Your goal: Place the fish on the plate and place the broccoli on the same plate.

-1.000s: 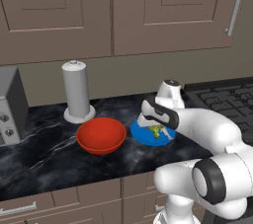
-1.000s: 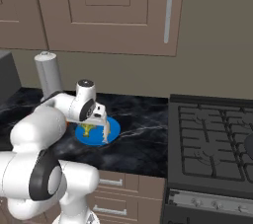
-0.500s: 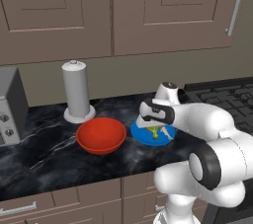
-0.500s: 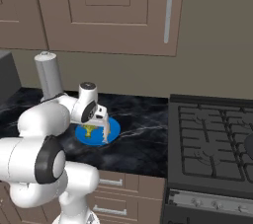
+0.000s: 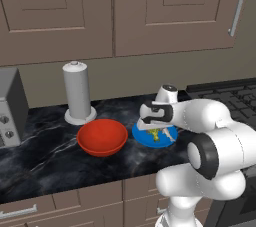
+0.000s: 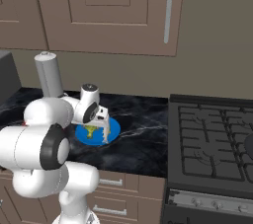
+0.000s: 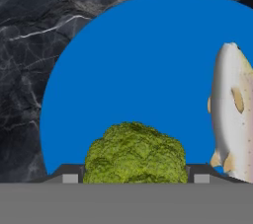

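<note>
arm's elbow swung nearer the cam; gripper (image 7: 133, 181) straddles broccoli (image 7: 134, 153) on plate (image 7: 143, 65), fish (image 7: 232, 114) at 3 o'clock.

The counter is seen from behind the arm on the left side, looking forward and down — the blue plate (image 5: 155, 136) sits mid-frame, the red bowl (image 5: 102, 137) beside it. From the right side the same plate (image 6: 98, 131) is taken in, with the stove (image 6: 212, 141) alongside. The hand camera is held very close over the plate (image 7: 143, 70) — broccoli (image 7: 135, 153) at the bottom edge, fish (image 7: 233, 112) at the right.
</note>
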Controlling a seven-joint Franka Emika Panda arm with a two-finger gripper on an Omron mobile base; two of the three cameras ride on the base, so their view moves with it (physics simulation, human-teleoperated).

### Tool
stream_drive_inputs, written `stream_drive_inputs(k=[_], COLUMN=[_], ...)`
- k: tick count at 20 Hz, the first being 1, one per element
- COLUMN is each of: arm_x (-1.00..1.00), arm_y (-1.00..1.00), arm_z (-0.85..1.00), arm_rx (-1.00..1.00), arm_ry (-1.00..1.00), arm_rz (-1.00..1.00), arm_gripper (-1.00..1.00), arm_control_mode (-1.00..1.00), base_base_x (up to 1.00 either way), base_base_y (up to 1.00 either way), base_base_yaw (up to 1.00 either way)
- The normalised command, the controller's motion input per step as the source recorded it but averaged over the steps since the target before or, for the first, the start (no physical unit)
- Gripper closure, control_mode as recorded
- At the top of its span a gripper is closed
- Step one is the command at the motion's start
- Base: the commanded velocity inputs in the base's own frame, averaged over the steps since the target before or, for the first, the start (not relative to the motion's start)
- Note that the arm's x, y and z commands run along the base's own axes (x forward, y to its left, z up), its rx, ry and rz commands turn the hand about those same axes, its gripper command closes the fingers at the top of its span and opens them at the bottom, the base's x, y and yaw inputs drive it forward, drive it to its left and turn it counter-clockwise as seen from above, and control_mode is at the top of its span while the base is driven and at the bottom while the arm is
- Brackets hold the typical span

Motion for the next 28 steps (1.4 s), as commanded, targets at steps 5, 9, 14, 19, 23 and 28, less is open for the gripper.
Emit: stream_drive_inputs(k=[5, 9, 14, 19, 23, 28], arm_x=[0.05, 0.06, 0.07, 0.06, 0.03, 0.00], arm_y=[0.02, 0.00, 0.00, 0.00, 0.00, 0.00], arm_z=[-0.13, -0.05, -0.01, 0.08, 0.13, 0.20], arm_rx=[0.00, 0.00, 0.00, 0.00, 0.00, -0.03], arm_ry=[0.00, -0.02, -0.01, 0.00, 0.00, -0.03], arm_rz=[0.00, 0.00, 0.00, 0.00, 0.00, 0.00], arm_gripper=[-1.00, -1.00, -1.00, -1.00, -1.00, -1.00], arm_control_mode=[-1.00, -1.00, -1.00, -1.00, -1.00, -1.00], base_base_x=[0.00, 0.00, 0.00, 0.00, 0.00, 0.00], base_base_y=[0.00, 0.00, 0.00, 0.00, 0.00, 0.00], base_base_yaw=[0.00, 0.00, 0.00, 0.00, 0.00, 0.00])
